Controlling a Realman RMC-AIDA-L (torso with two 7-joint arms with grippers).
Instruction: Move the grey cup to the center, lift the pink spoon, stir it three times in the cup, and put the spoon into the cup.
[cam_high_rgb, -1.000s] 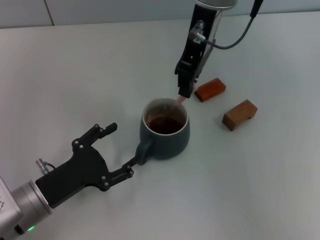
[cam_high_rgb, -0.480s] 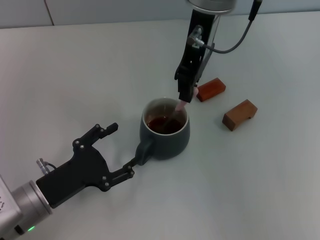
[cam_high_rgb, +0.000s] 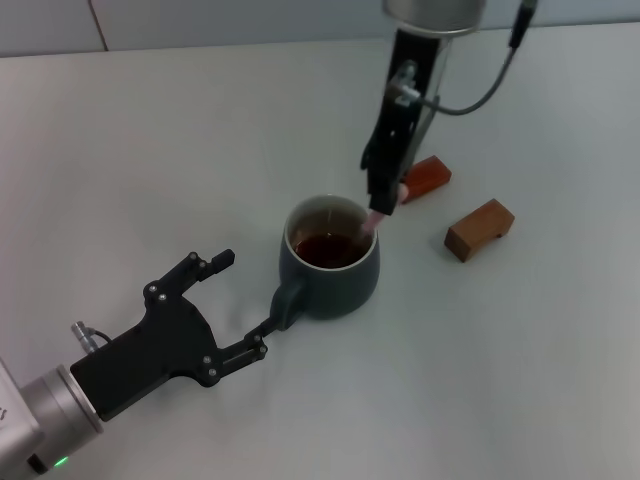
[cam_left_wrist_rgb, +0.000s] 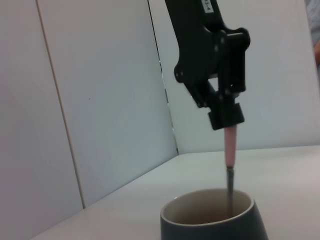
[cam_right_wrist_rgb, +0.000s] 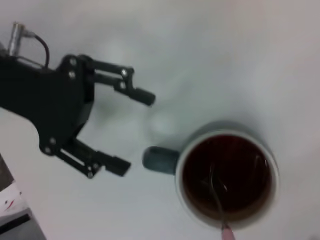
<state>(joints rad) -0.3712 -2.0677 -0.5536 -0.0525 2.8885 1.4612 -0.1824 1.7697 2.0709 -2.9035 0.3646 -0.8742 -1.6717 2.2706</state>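
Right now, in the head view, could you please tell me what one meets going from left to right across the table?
Left pincer, open beside the handle → grey cup → pink spoon held by the right pincer, dipping into the cup → nearer wooden block.

- The cup (cam_high_rgb: 330, 262) is a rounded dark blue-grey mug, cream-white inside, sitting upright on the table with dark brown liquid in it. Its loop handle sticks out toward the robot's left and a bit toward the robot.
- The spoon (cam_high_rgb: 372, 223) is a slim one with a pale pink handle and a silver neck. It's standing nearly upright, handle up, metal end dipped in the liquid near the middle of the cup. The bowl is under the liquid, can't really make it out.
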